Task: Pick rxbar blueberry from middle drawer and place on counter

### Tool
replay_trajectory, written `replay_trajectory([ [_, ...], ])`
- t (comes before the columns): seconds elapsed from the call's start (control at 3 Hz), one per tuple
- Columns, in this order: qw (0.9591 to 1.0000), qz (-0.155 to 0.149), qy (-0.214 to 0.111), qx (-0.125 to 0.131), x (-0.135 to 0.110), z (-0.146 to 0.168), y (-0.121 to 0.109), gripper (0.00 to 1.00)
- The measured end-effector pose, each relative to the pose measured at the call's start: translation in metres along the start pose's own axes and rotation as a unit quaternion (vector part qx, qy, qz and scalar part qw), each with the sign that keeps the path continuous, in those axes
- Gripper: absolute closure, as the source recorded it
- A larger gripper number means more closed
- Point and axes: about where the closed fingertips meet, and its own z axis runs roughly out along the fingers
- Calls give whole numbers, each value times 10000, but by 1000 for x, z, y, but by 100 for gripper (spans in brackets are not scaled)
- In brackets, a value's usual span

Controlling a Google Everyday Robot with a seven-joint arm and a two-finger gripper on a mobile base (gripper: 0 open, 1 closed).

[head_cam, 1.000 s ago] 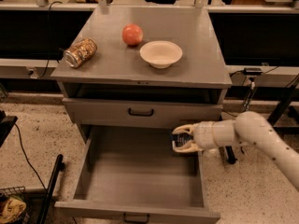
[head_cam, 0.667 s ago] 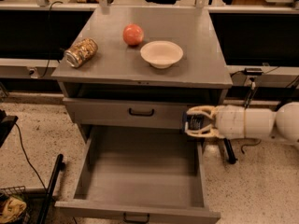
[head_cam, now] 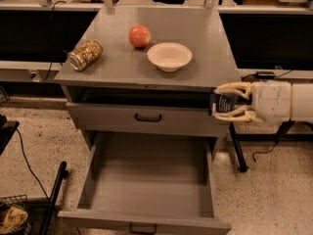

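Currently the hand [head_cam: 218,102], mid right, clamps the rxbar blueberry [head_cam: 224,103] just below the worktop [head_cam: 208,53] edge; rising too close could snag it.

**Bar held at the cabinet's right side, open drawer below**

On the counter [head_cam: 205,38], a tin can [head_cam: 85,55] lies on its side near the left edge. A bowl [head_cam: 169,56] sits near the middle, with a round fruit [head_cam: 140,35] just behind it to the left. Under the counter's front edge is a closed drawer front [head_cam: 146,117]. Below that, the middle drawer [head_cam: 146,225] stands out toward the camera. The gripper [head_cam: 218,103] is off the cabinet's right side, just below the counter's front right corner, with the rxbar blueberry [head_cam: 226,103] clasped between its fingers.
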Motion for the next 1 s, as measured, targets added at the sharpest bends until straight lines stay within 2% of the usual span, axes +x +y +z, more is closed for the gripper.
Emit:
replay_trajectory([
  [0.33,9939,-213,918,-577,-9,0,-61,100],
  [0.67,9770,-47,1841,-1075,23,-15,-89,100],
  [1.0,9586,42,2362,-1590,44,-6,-110,100],
])
